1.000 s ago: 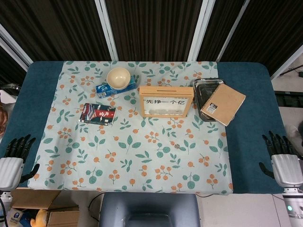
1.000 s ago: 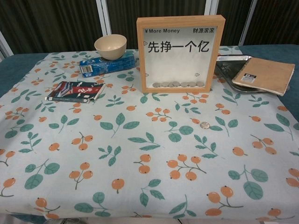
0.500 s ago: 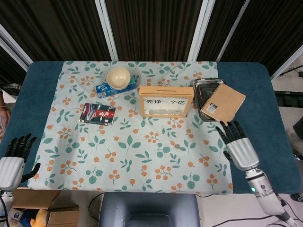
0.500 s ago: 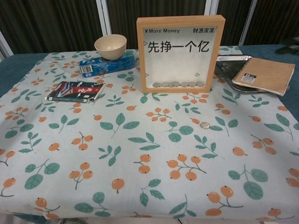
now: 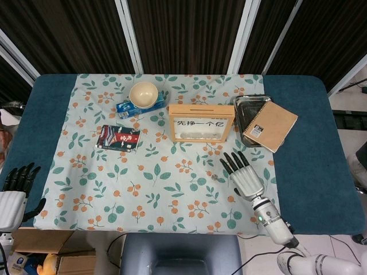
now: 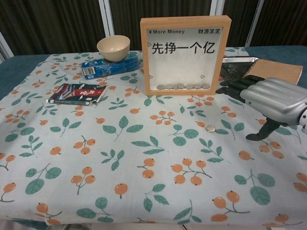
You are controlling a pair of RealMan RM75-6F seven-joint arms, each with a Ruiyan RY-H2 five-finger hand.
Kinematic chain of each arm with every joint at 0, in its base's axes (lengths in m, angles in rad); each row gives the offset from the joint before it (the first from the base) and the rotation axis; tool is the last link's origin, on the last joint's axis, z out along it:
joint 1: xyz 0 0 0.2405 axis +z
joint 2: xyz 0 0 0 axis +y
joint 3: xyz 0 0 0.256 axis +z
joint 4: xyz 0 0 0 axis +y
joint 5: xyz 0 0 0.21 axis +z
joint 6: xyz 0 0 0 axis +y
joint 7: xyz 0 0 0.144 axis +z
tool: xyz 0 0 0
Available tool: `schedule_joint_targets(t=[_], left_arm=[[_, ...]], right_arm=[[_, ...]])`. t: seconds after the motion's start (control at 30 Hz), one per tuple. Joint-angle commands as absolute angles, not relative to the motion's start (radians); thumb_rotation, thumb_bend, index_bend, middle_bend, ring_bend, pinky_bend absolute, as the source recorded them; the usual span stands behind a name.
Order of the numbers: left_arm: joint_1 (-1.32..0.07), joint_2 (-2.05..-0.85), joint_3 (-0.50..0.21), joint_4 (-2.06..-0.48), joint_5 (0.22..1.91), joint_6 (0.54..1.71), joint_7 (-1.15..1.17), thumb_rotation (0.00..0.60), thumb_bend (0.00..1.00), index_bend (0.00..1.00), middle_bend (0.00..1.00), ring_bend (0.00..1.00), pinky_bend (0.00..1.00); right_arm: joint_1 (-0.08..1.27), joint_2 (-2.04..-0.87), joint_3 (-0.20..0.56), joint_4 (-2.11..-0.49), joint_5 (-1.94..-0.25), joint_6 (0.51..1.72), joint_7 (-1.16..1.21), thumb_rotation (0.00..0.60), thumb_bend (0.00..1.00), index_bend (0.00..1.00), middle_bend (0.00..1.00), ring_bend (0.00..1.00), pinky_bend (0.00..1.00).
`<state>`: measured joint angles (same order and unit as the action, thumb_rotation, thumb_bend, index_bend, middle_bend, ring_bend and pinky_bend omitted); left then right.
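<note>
The right hand (image 5: 243, 173), fingers spread and holding nothing, hovered near the loose coin (image 6: 210, 128); the coin lay ungrasped before the wooden coin frame (image 5: 200, 123).

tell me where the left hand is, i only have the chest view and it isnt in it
observer: head view shows the left hand off the cloth's near left corner, fingers apart, holding nothing.
operator: is the right hand over that loose coin
observer: no, from above the coin lies bare, just left of the right hand, not touching.
operator: any slot on top of the frame
observer: the wooden frame shows what looks like a dark slot in its top edge.
</note>
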<state>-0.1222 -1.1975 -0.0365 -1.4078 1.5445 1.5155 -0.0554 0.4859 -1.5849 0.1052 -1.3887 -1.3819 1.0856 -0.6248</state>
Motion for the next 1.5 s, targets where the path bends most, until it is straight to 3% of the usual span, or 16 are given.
schedule_joint_targets(t=[0.03,0.43,0.67,1.27,1.5], left_arm=[[-0.122,-1.196,-0.036,-1.403,1.544,1.514,-0.062,0.6,0.32,0.0,0.0,0.0,0.0],[-0.123,-1.2,-0.038,-1.394,1.537,1.506,-0.072,0.6,0.32,0.0,0.0,0.0,0.0],[-0.125,-1.202,-0.039,-1.384,1.535,1.501,-0.08,0.6,0.32,0.0,0.0,0.0,0.0],[-0.126,-1.212,-0.039,-1.353,1.53,1.492,-0.106,0.6,0.32,0.0,0.0,0.0,0.0],[-0.126,-1.21,-0.039,-1.351,1.53,1.494,-0.109,0.6,0.32,0.0,0.0,0.0,0.0]], right_arm=[[0.505,-1.65,0.11,-1.309,-1.396,1.096,-0.578,0.6,0.32,0.08,0.0,0.0,0.0],[0.525,-1.723,0.082,-1.182,-1.459,1.115,-0.424,0.6,0.32,0.31,0.0,0.0,0.0],[0.523,-1.745,0.07,-1.134,-1.484,1.135,-0.336,0.6,0.41,0.45,0.0,0.0,0.0],[0.542,-1.789,0.074,-1.072,-1.471,1.105,-0.299,0.6,0.47,0.54,0.04,0.0,0.0],[0.544,-1.796,0.075,-1.064,-1.462,1.095,-0.302,0.6,0.47,0.52,0.04,0.0,0.0]])
